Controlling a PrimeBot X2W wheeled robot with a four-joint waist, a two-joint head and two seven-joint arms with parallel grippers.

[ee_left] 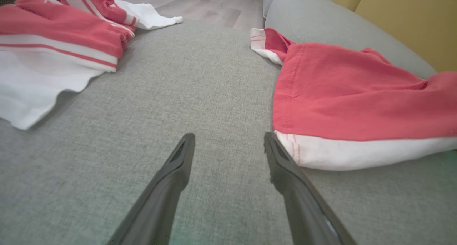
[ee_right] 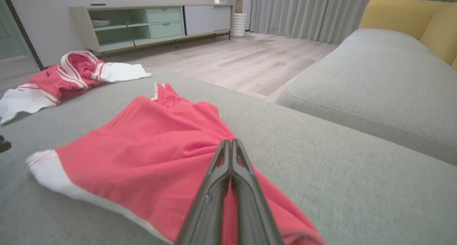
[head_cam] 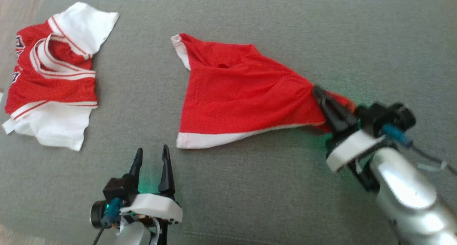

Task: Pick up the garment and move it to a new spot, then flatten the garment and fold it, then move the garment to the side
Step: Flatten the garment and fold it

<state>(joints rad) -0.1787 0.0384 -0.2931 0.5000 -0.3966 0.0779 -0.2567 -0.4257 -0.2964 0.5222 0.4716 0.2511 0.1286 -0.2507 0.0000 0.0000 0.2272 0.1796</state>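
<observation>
On your far left a crumpled red-and-white jersey (head_cam: 53,77) lies on the grey sofa seat (head_cam: 250,188). To its right, your left claw (head_cam: 152,149) rests low over the cushion with its fingers spread apart and nothing between them; in the left wrist view, one finger (ee_left: 282,166) sits just beside the white hem corner of the red garment (head_cam: 235,95). That garment lies mid-seat, partly spread, its cloth drawn into folds toward its right end. There your right claw (head_cam: 317,91) is closed, pinching the bunched red cloth. In the right wrist view, a long cabinet (ee_right: 153,23) stands by the far wall, and one open shelf holds what looks like a bowl (ee_right: 100,22).
</observation>
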